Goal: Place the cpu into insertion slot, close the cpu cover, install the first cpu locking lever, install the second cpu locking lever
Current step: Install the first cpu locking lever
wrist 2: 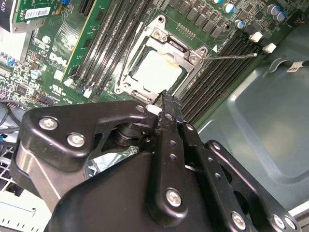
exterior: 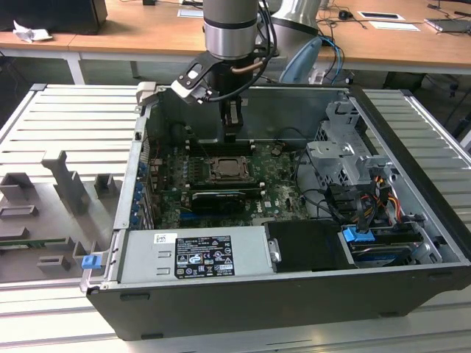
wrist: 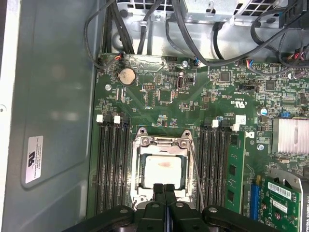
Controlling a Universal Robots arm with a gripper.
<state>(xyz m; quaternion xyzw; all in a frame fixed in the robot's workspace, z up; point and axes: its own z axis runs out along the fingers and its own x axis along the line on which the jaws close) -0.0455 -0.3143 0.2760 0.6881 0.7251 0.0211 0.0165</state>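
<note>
Over the far side of the socket (wrist: 138, 192), inside the open computer case (exterior: 243, 309), the gripper (exterior: 231, 134) hangs with jaws pressed together, gripping nothing. Near it the cpu (wrist: 162, 170) sits in the socket, the cpu cover (wrist: 161, 143) lying flat around it.

Silver-grey arm (exterior: 232, 29), glossy black pincer (wrist 2: 167, 98) with silver screws (wrist 2: 174, 197).

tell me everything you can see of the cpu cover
The cpu cover is a thin silvery metal frame with a square window, lying flat and seemingly closed in both wrist views. The pale face of the cpu shows through the window. Memory slots flank it. A thin wire lever sticks out sideways from one corner, apparently unlatched. The gripper, jaws shut, hovers by one edge; contact can't be told.
</note>
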